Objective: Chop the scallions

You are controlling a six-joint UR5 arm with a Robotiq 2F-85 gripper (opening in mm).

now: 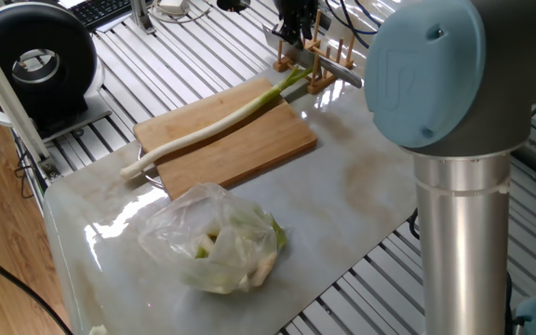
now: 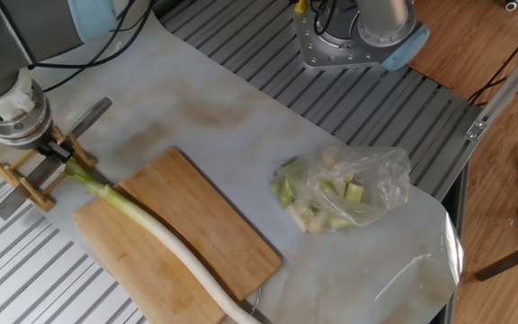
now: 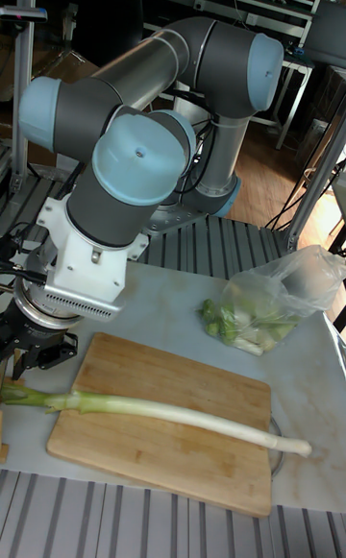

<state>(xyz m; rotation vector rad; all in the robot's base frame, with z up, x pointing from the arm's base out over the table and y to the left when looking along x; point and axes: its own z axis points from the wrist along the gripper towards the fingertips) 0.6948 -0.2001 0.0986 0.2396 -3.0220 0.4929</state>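
Observation:
One long scallion [image 1: 212, 126] [image 2: 151, 229] [image 3: 173, 411], white shading to green, lies whole and diagonal on the wooden board [image 1: 240, 154] [image 2: 207, 225] [image 3: 163, 457]. Its green end sticks out past the board toward a small wooden rack [image 1: 322, 81] [image 2: 30, 186]. A grey knife [image 1: 347, 74] [image 2: 93, 112] rests across that rack. My gripper [image 1: 291, 42] [image 2: 54, 151] [image 3: 37, 351] hangs low over the rack, just above the scallion's green tip. The wrist hides whether its fingers are closed on the knife.
A clear bag of cut green pieces [image 1: 217, 242] [image 2: 349, 189] [image 3: 274, 303] lies on the white slab [image 1: 361, 186] beside the board. The arm's grey column [image 1: 459, 242] stands at the slab's side. A black round device [image 1: 35, 60] sits on the slatted table.

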